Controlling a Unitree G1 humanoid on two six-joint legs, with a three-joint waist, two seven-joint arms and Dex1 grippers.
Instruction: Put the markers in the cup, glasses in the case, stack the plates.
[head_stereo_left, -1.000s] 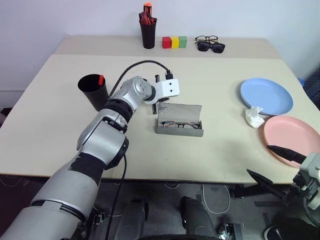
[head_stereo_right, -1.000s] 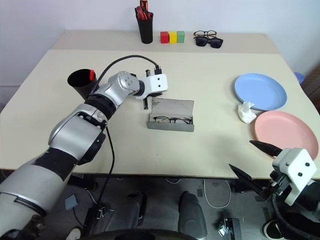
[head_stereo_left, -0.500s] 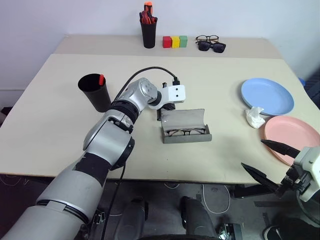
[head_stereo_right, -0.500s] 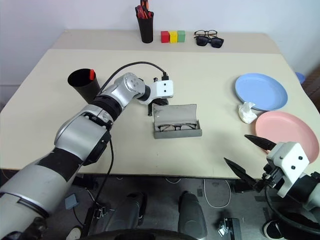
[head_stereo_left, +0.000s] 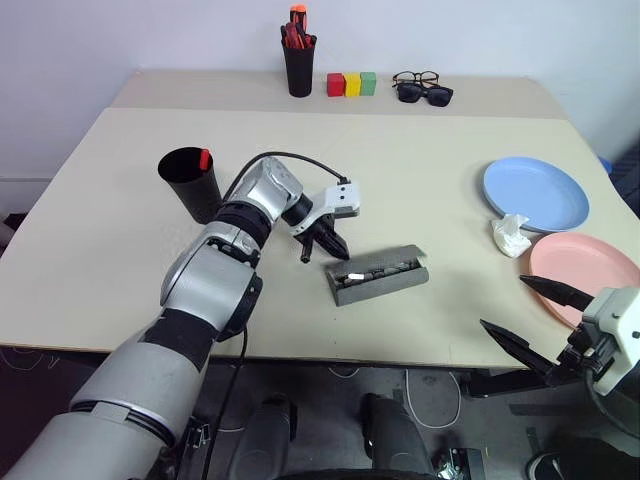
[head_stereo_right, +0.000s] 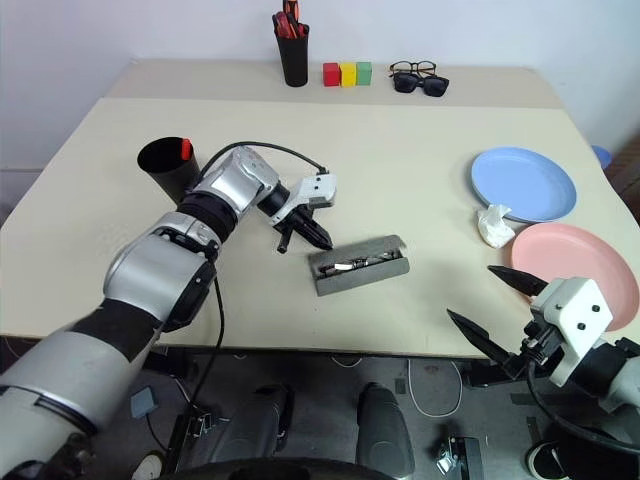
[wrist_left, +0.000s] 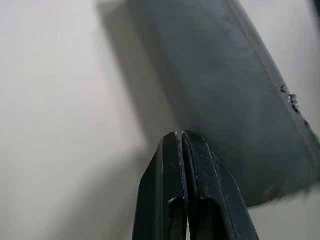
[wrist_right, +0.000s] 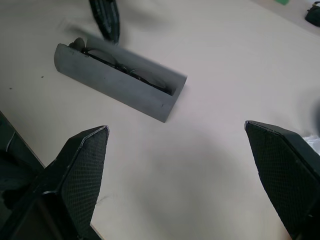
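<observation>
Pressing my left gripper (head_stereo_left: 318, 247) shut with nothing between its fingers, I have its tip just beside the back of the grey case (head_stereo_left: 378, 274), whose lid is nearly down over the glasses (wrist_right: 125, 67) inside. My right gripper (head_stereo_right: 493, 314) hangs spread wide at the table's (head_stereo_left: 120, 250) near right edge, close to the pink plate (head_stereo_left: 585, 264), which lies beside the blue plate (head_stereo_left: 535, 192).

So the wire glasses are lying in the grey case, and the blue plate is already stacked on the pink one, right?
Not quite. The glasses do lie in the grey case, but the plates are not stacked. In the right eye view the blue plate and the pink plate sit side by side on the table, with a crumpled tissue between them.
</observation>
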